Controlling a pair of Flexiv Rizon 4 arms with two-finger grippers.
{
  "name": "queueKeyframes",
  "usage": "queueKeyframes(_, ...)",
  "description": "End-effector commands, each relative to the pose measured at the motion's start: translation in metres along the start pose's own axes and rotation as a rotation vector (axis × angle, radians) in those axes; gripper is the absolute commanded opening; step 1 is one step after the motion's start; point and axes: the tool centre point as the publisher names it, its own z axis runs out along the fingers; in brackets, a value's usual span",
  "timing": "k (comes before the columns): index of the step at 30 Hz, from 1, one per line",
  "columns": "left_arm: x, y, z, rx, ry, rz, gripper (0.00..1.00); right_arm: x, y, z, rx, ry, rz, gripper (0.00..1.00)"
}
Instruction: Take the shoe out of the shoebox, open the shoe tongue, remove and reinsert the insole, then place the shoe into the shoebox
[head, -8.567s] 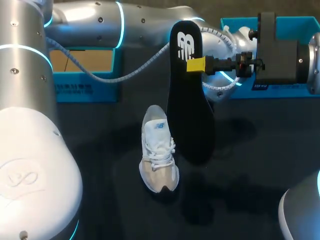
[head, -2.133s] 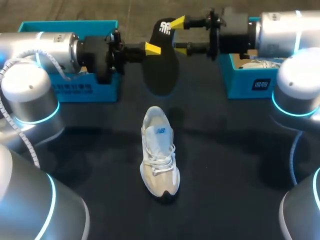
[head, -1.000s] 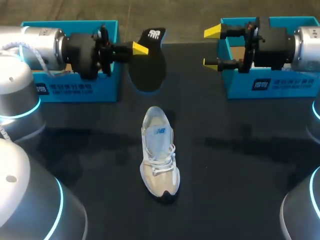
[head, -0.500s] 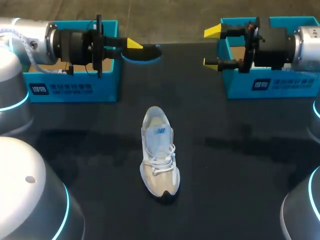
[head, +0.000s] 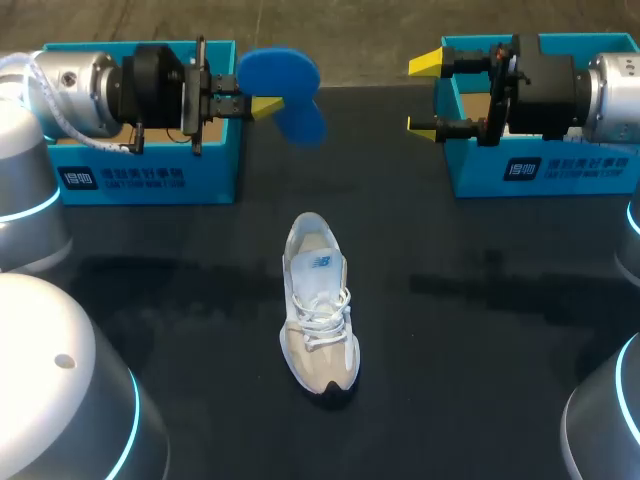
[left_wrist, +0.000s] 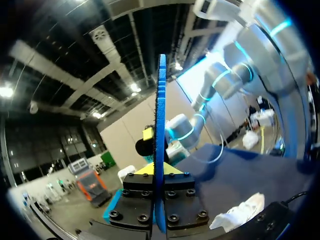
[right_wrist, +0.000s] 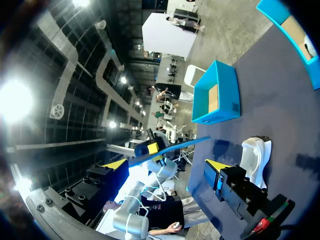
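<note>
Head view: your left fingers (head: 265, 106) clamped the insole (head: 281, 73); right fingers (head: 428, 63) stood wide. Turning its toe along the shoe (head: 318, 305) before lowering seemed wisest.

Brushed-silver tubes with glowing cyan rings make up the left arm (head: 80, 75) and right arm (head: 615, 85); a pale braided cable (head: 22, 62) trails along the left. The left gripper (head: 265, 103) and right gripper (head: 425, 95) are black, screw-studded blocks with bright yellow wedge tips.
</note>
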Motion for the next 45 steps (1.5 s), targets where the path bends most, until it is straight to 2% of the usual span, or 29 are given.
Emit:
queueKeyframes(1,-0.002,0.003,0.001,0.141,-0.071,-0.737,0.0,0.0,0.001,0.003,-0.001,-0.002,0.001,1.0)
queueKeyframes(5,-0.002,0.003,0.001,0.141,-0.071,-0.737,0.0,0.0,0.001,0.003,-0.001,-0.002,0.001,1.0)
queueKeyframes(6,0.0,0.003,0.002,0.174,-0.059,-0.775,0.0,0.0,0.001,0.003,-0.001,-0.002,0.001,1.0)
queueKeyframes(9,-0.001,0.007,0.002,0.197,-0.094,-0.968,0.0,0.0,0.001,0.003,-0.001,-0.002,0.001,1.0)
queueKeyframes(15,0.006,0.016,0.005,0.159,-0.066,-1.373,0.0,0.0,0.001,0.003,-0.001,-0.002,0.001,1.0)
queueKeyframes(29,0.008,0.017,0.008,0.127,-0.046,-1.643,0.0,0.0,0.001,0.003,-0.001,-0.002,0.001,1.0)
queueKeyframes(39,0.008,0.03,0.006,0.134,-0.034,-1.874,0.0,0.003,0.0,0.003,-0.005,-0.005,-0.008,1.0)
queueKeyframes(41,0.009,0.031,0.007,0.122,-0.022,-1.882,0.0,0.008,-0.001,0.006,0.001,-0.086,-0.01,1.0)
queueKeyframes(45,0.008,0.035,0.01,0.096,0.004,-1.914,0.0,0.013,-0.003,0.011,0.0,-0.18,-0.028,1.0)
